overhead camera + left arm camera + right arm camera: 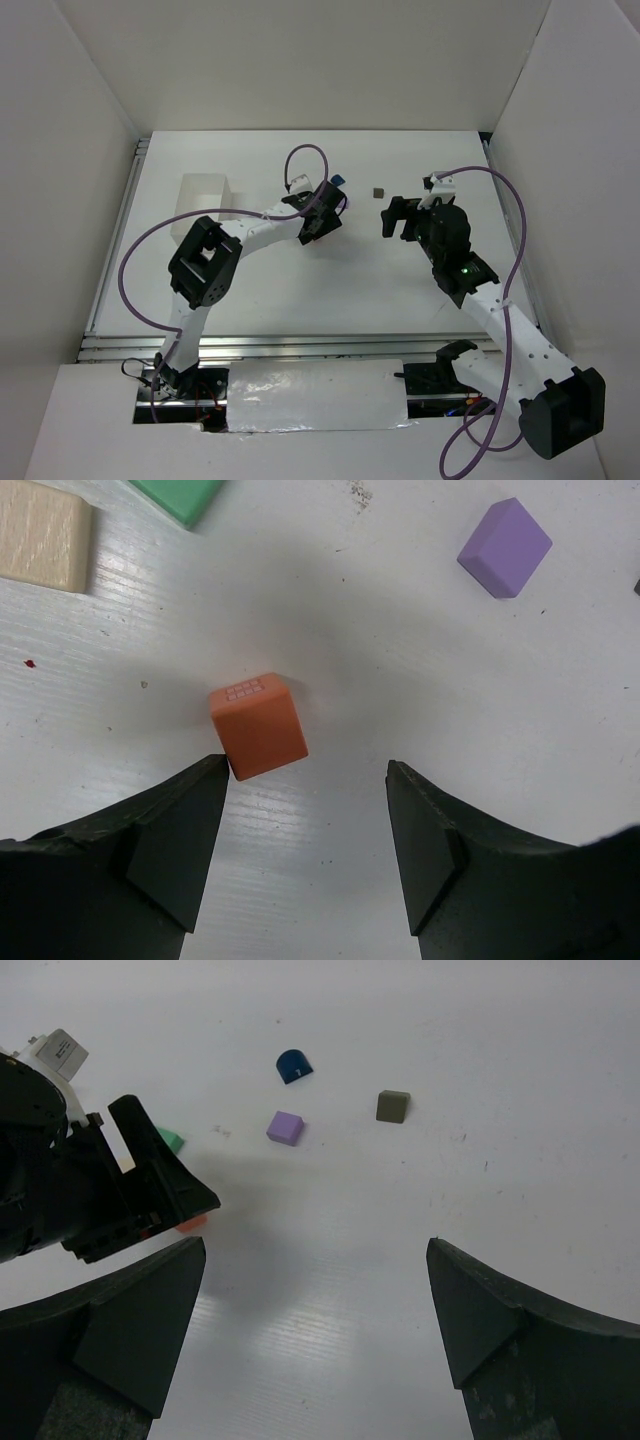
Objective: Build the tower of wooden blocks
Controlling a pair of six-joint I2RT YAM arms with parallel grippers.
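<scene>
Left end effector [305, 768]: jaws spread, empty. The orange cube [258, 727] lies askew at the left fingertip, contact uncertain, mid-bench [330, 630] toward the far edge. Right end effector [315, 1250]: spread, empty. Cube judged light, rigid and smooth-painted. Pinch it across opposite flat faces.

The orange-red wooden cube [258, 727] lies on the white counter [330, 880] just before the left gripper [307, 768]. Seen from the left wrist, the purple wooden cube [504, 548] lies beyond to the right and the green wooden block [180, 495] beyond to the left.
</scene>
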